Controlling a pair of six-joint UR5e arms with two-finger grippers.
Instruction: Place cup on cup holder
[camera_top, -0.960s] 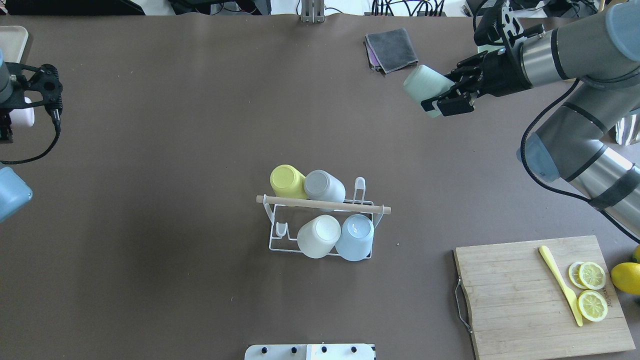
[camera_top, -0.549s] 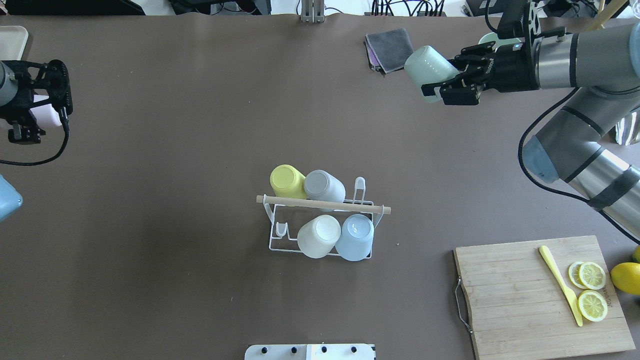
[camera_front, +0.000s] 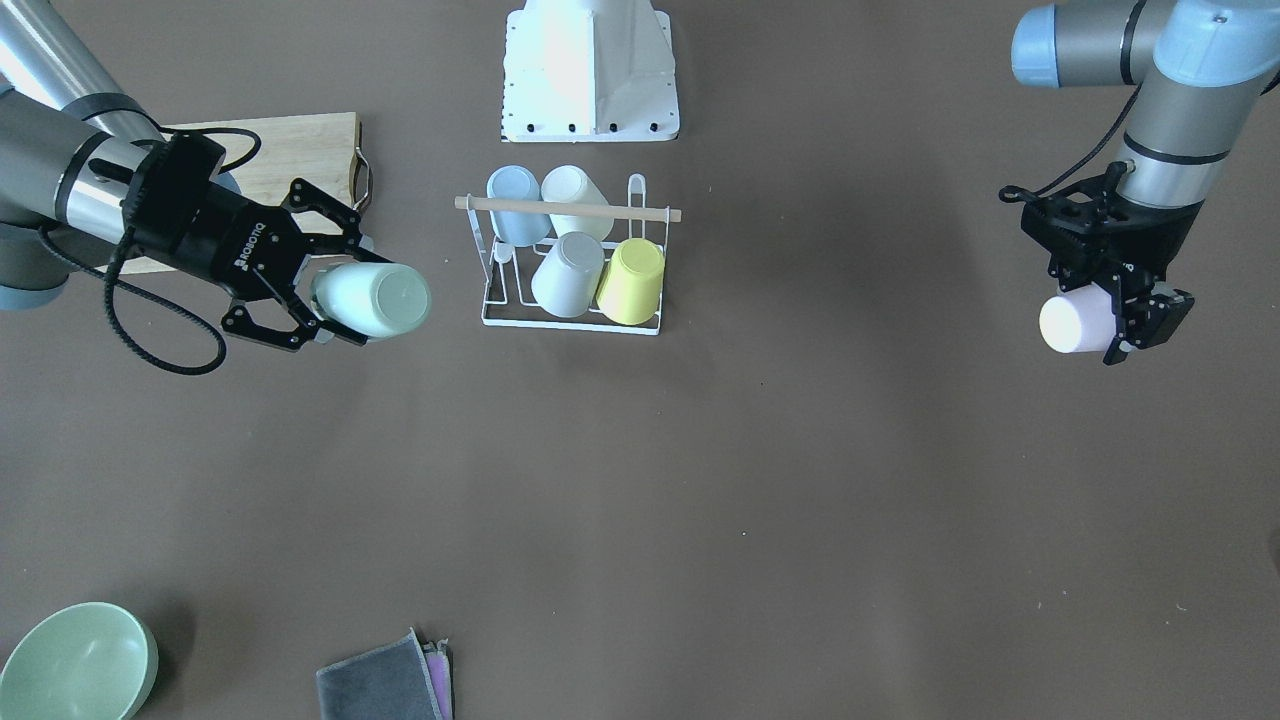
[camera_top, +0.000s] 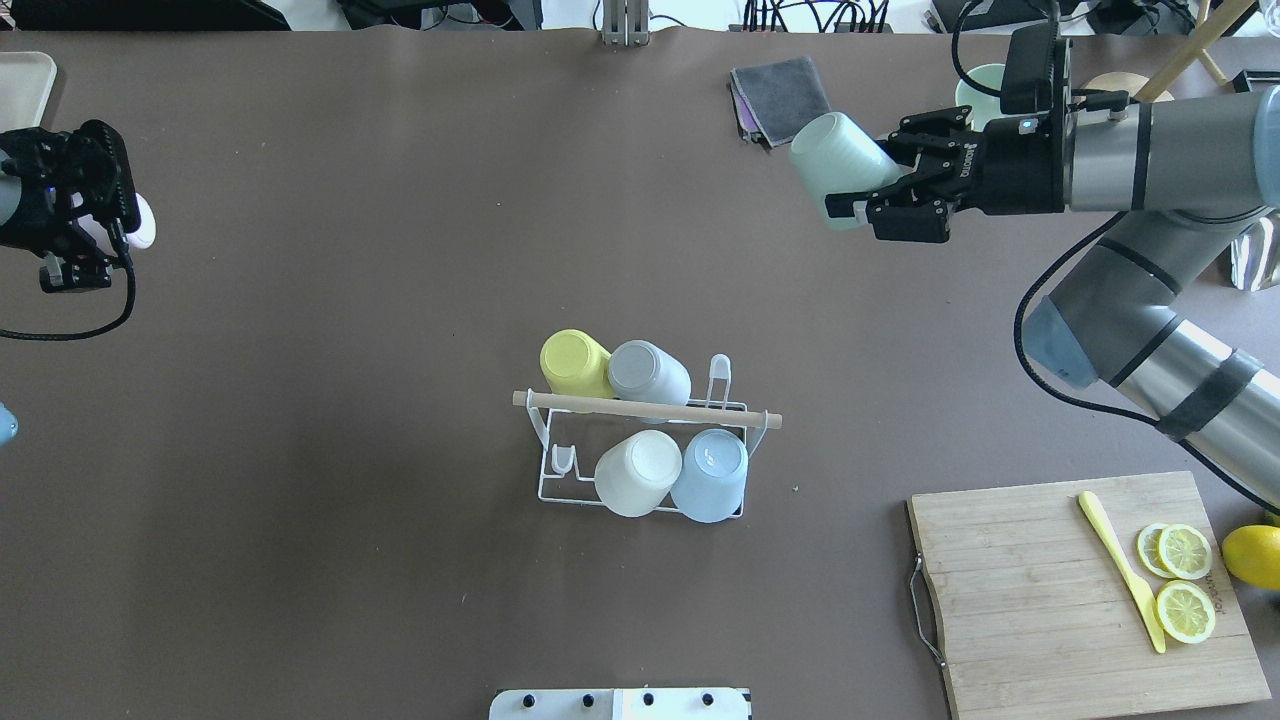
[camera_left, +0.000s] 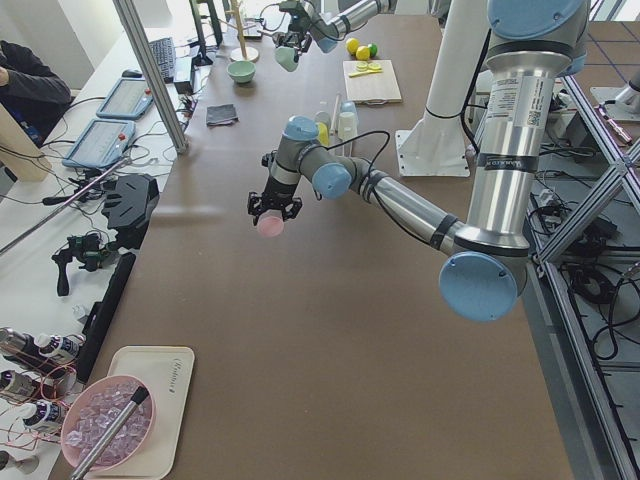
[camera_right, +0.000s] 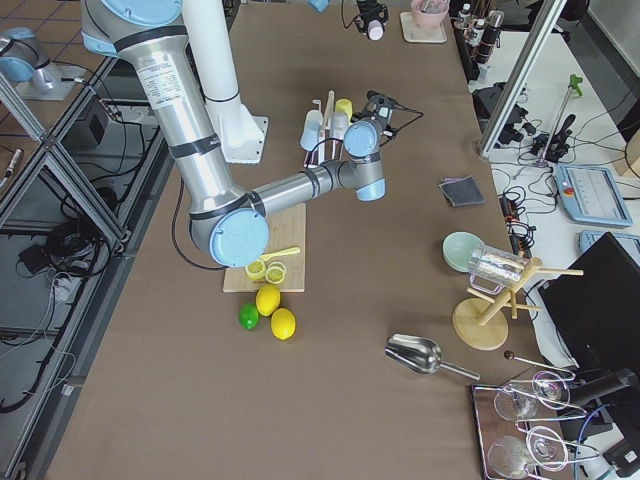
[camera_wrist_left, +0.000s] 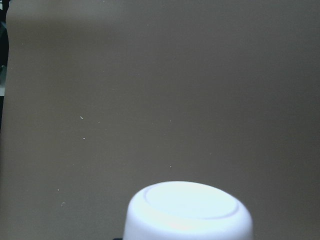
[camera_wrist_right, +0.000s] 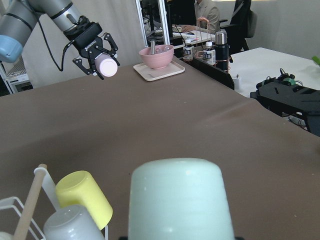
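- Cup holder (camera_top: 645, 408): mid-counter (camera_top: 300, 450); four cups (camera_top: 638, 472) inverted on it, two prongs (camera_top: 719, 370) free.
- Mint cup (camera_top: 838, 165): clenched sideways in the right tool (camera_top: 865, 178), aloft, well apart from the holder; probably bound for a free prong.
- Pink cup (camera_front: 1068, 323): grasped by the left tool (camera_front: 1100, 315), far off, base outward.

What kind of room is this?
Likely a robot lab, not a kitchen: the left arm holds a pink cup and the right arm a green cup over a brown table, and a side bench carries tablets.
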